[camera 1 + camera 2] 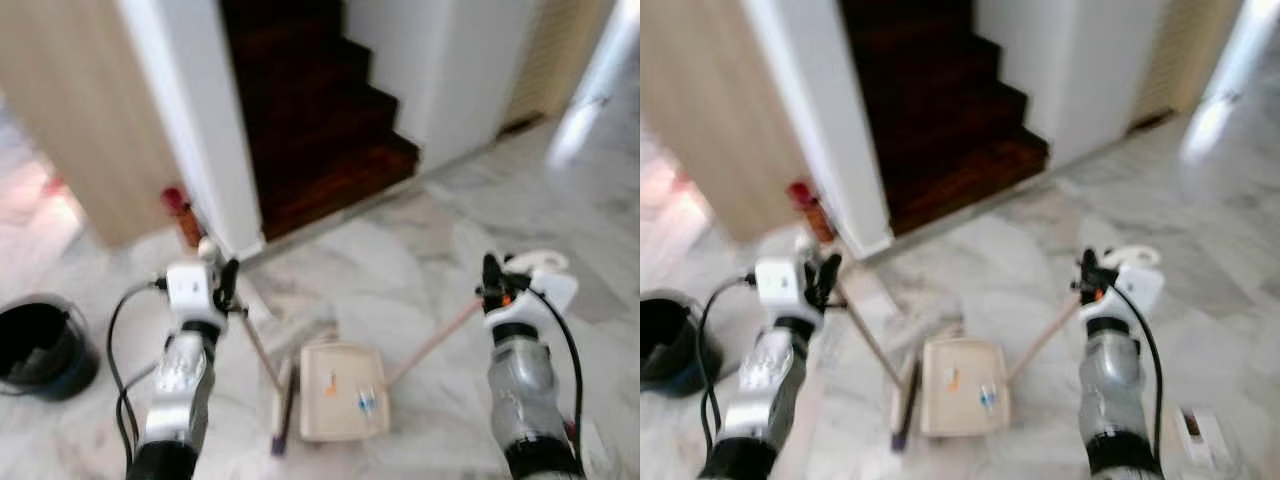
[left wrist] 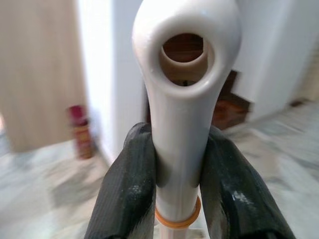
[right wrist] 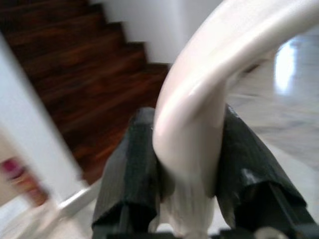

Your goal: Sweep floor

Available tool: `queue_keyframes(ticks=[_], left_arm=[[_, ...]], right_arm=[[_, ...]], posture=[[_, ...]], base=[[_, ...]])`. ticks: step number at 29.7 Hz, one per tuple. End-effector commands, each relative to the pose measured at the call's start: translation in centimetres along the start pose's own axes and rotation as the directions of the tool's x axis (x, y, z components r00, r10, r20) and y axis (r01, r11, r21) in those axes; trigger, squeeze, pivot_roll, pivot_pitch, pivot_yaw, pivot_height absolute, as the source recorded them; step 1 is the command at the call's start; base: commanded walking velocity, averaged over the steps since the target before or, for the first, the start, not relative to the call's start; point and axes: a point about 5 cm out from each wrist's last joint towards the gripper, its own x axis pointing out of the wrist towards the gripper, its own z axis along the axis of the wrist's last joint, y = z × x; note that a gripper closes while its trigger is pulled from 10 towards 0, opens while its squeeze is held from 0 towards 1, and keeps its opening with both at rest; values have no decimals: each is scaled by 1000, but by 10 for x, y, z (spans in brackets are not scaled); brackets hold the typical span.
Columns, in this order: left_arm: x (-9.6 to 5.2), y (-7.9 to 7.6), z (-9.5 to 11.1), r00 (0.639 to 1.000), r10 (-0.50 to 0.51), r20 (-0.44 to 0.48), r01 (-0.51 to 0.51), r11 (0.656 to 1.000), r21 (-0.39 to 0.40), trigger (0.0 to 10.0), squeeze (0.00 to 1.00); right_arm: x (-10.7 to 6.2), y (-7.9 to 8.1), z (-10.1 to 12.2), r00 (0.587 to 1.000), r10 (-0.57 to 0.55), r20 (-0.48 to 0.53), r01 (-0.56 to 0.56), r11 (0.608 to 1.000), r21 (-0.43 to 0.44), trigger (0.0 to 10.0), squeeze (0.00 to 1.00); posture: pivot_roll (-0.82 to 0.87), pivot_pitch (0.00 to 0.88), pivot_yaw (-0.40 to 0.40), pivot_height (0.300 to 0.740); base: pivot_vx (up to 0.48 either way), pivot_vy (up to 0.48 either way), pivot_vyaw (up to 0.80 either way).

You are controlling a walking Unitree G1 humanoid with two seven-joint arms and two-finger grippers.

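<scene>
Both arms are up and loaded. My left gripper (image 2: 182, 169) is clamped on the white top of the broom handle (image 2: 183, 89), black fingers (image 2: 127, 194) pressed against either side just below the hanging hole; in the head view that gripper (image 1: 225, 285) sits at about 9 o'clock from the dustpan. The broom shaft runs down and inward to the broom head (image 1: 284, 405), which lies on the marble floor (image 1: 420, 240) touching or just beside the pan's left edge; blur prevents telling which. My right gripper (image 3: 187, 164) is pinching the curved white grip of the dustpan handle (image 3: 209, 79), and in the head view it (image 1: 492, 280) is at about 3 o'clock, its pink shaft slanting down to the cream dustpan (image 1: 342, 390) at centre floor. Small orange and blue scraps (image 1: 362, 400) already lie in the pan tray. A dark bucket (image 1: 40, 350) stands at 9 o'clock, well apart, a dark wooden staircase (image 1: 320, 120) at 12 o'clock, and a small red object (image 1: 180, 210) beside the white wall corner. Judgement: the debris is already in the pan, and I am turning to take it to the bucket. The next move calls for carrying the loaded pan to the dark bucket. Frames are blurred, so any remaining debris on the floor is unreadable.
</scene>
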Motion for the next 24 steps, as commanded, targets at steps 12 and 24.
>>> queue_keyframes(ticks=[12,24], left_arm=[[3,2,12,999,2,44,-3,1000,23,10000,0],[2,2,11,999,12,32,-13,1000,10,10000,0]], right_arm=[[4,1,8,999,-4,41,3,999,40,10000,0],[5,2,7,1000,-13,27,11,997,80,10000,0]], posture=[[23,0,10,740],[27,0,5,740]], base=[[0,0,719],[0,0,55]])
